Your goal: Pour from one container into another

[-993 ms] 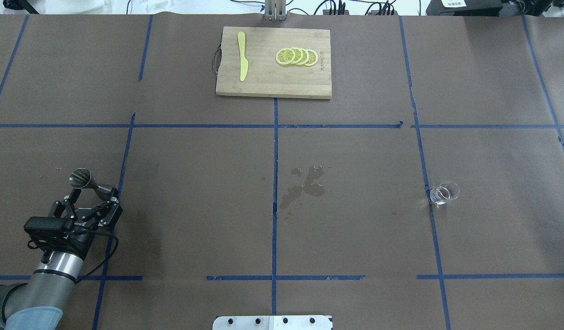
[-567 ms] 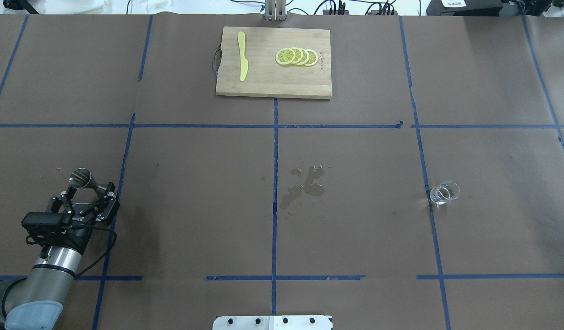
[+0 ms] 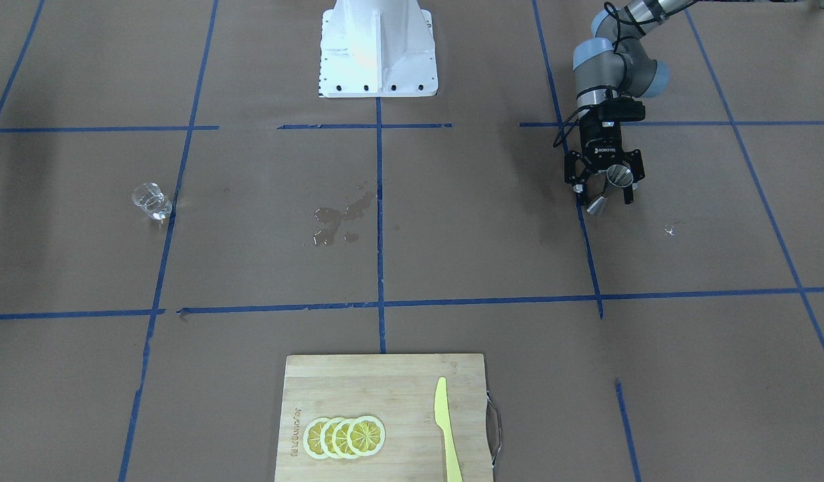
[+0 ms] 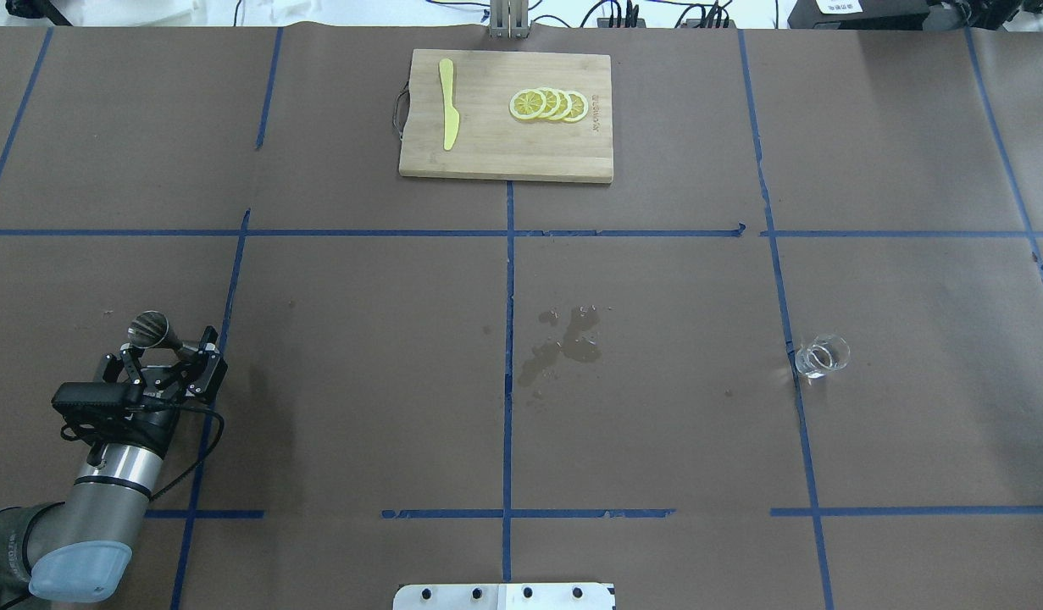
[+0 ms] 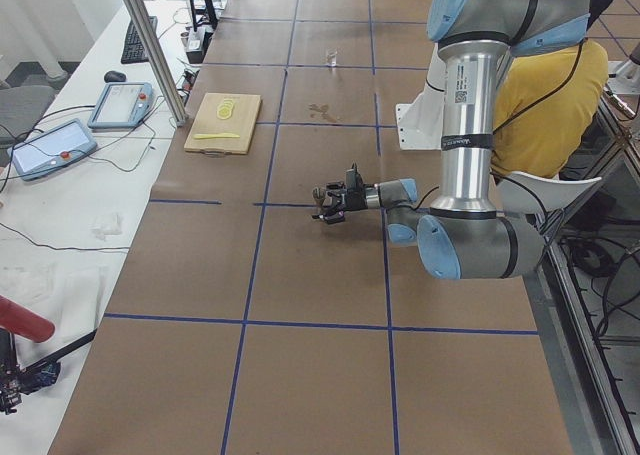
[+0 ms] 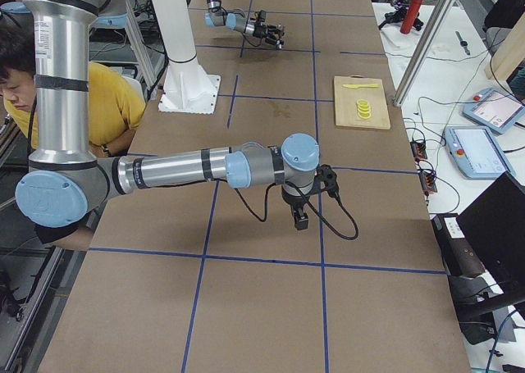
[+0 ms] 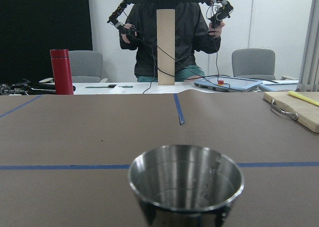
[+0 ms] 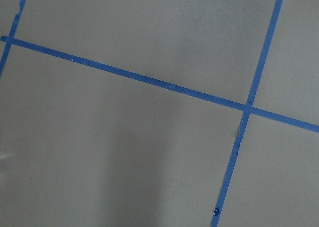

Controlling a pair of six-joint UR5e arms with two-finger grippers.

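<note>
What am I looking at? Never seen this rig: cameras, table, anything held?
Two robot arms share a paper-covered table. The views: one from above behind the robot, one facing it, one from each table end, one on each wrist. The left claw is open, fingers either side of an upright steel jigger, not gripping it. On the robot's right side stands a small clear glass cup. A wet patch lies mid-table. At the far edge a cutting board carries lemon slices and a yellow knife. The right claw hangs over bare paper, open.
</note>
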